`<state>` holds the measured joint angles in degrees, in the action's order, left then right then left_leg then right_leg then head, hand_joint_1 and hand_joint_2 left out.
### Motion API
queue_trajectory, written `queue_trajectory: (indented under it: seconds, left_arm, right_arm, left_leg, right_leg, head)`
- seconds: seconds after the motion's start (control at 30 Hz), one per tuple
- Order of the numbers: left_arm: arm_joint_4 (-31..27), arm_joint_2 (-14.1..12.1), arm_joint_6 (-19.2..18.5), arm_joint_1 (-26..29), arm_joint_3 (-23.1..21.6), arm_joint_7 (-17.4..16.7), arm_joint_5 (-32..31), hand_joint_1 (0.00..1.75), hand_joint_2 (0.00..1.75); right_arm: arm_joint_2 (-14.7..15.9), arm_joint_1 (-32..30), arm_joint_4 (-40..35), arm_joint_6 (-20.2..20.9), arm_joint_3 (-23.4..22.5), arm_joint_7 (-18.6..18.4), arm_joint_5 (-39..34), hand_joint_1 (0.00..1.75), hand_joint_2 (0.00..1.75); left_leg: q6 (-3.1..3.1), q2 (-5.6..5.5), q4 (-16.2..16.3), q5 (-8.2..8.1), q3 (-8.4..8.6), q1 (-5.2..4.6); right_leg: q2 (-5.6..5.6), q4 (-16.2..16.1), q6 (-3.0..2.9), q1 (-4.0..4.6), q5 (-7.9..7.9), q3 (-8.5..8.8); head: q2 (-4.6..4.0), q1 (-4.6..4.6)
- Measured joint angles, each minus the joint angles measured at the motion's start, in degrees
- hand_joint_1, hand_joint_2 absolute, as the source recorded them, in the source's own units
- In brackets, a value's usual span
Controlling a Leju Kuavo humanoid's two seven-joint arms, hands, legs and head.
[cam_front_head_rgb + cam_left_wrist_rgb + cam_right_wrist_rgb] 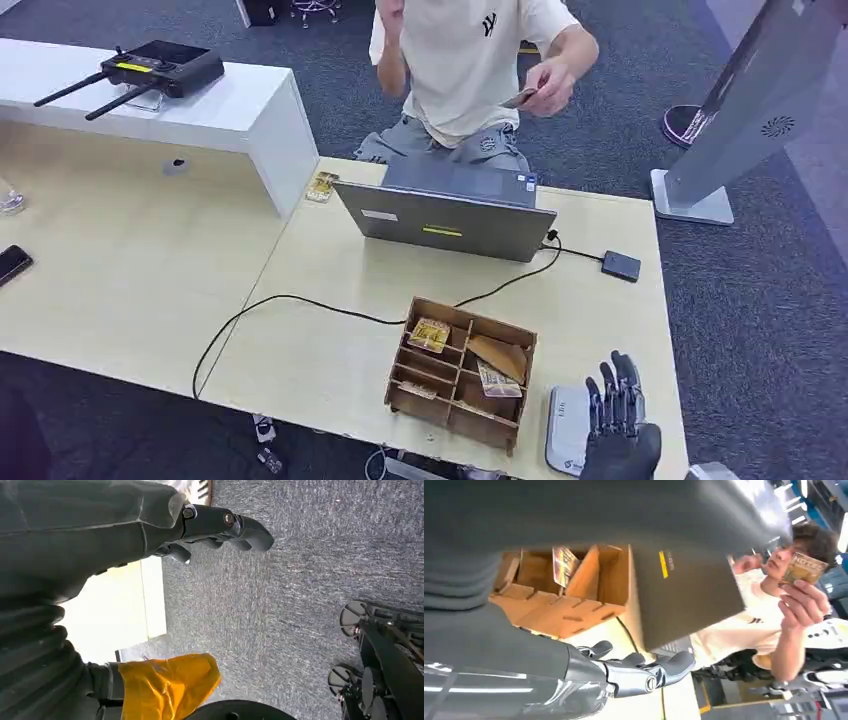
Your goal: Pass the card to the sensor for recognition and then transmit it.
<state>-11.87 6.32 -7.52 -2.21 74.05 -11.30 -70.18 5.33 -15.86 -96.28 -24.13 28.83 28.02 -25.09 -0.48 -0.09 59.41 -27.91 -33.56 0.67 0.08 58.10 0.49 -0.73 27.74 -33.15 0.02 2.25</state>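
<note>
A person behind the table holds up a gold-brown card [520, 97], and the right wrist view catches that card [806, 567] in the person's fingers. My right hand [617, 415] hovers at the table's near right corner, fingers straight and apart, holding nothing, beside a flat grey-white sensor pad [565, 430]. In its wrist view the right hand [639, 672] is bare. A wooden divided box [450, 415] to its left holds more cards [429, 333]. My left hand [220, 527] hangs over grey carpet with loosely bent fingers and nothing in it.
A grey laptop [445, 222] stands mid-table with its back to me. A black cable runs from it to a small black box [621, 265]. A controller with antennas [160, 68] lies on the white shelf at the left. A grey floor stand [750, 110] rises at the right.
</note>
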Motion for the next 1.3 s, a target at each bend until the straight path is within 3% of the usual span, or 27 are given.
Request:
queue_trajectory:
  seconds: [0.27, 0.53, 0.6, 0.7, 0.83, 1.0, 1.3]
  left_arm:
    - [0.00, 0.04, -0.24, -0.19, -1.22, 0.24, -1.55, 0.00, 1.75]
    - [0.00, -0.20, -0.96, -0.53, -2.91, 0.92, -3.52, 0.00, 1.75]
    - [0.00, -0.35, -1.11, -0.62, -3.69, 1.09, -4.28, 0.00, 1.75]
    - [0.00, -0.66, -1.44, -0.93, -4.74, 1.11, -5.44, 0.00, 1.75]
    - [0.00, -0.94, -1.82, -1.12, -6.06, 1.09, -6.73, 0.00, 1.75]
    - [0.00, -1.40, -2.41, -1.33, -7.72, 1.09, -8.31, 0.00, 1.75]
    - [0.00, -2.08, -3.41, -1.81, -10.69, 1.18, -10.47, 0.00, 1.75]
  right_arm:
    - [1.09, 1.96, -3.02, -1.29, -0.06, -0.98, 11.11, 0.00, 1.75]
    - [1.07, 7.31, -5.14, -6.98, 1.55, -3.04, 35.02, 0.00, 1.75]
    - [0.96, 8.61, -5.16, -9.35, 2.01, -3.62, 44.06, 0.00, 1.75]
    - [0.92, 11.58, -4.96, -12.05, 3.43, -6.06, 56.09, 0.00, 1.75]
    - [0.92, 16.22, -3.49, -14.84, 4.92, -8.99, 64.49, 0.00, 1.75]
    - [1.05, 21.53, -0.34, -15.43, 6.43, -14.01, 77.51, 0.00, 1.75]
    - [3.82, 31.47, 6.95, -15.30, 8.81, -23.44, 91.33, 0.00, 1.75]
  left_leg:
    - [0.00, 0.01, 0.00, 0.00, 0.00, 0.01]
    - [-0.06, 0.01, 0.00, 0.05, 0.02, 0.01]
    - [-0.05, 0.01, 0.00, 0.05, 0.02, 0.01]
    - [-0.06, 0.03, 0.00, 0.06, 0.05, 0.02]
    - [-0.08, 0.04, 0.00, 0.10, 0.07, 0.02]
    - [-0.07, 0.03, 0.00, 0.14, 0.07, 0.02]
    - [-0.07, 0.02, 0.01, 0.18, 0.06, 0.02]
  right_leg:
    - [0.01, 0.01, 0.00, 0.00, 0.00, 0.00]
    - [0.01, 0.02, -0.01, 0.00, -0.01, 0.03]
    - [0.01, 0.03, -0.01, 0.00, -0.02, 0.04]
    - [0.04, 0.03, -0.04, 0.01, -0.03, 0.04]
    - [0.06, 0.03, -0.05, 0.01, -0.05, 0.05]
    - [0.04, 0.04, -0.10, 0.01, -0.11, 0.06]
    - [0.03, 0.04, -0.10, 0.01, -0.18, 0.07]
  head:
    - [0.00, 0.00]
    - [0.00, 0.00]
    - [0.00, 0.00]
    - [0.00, 0.00]
    - [0.00, -0.02]
    - [0.00, 0.00]
    - [0.00, 0.00]
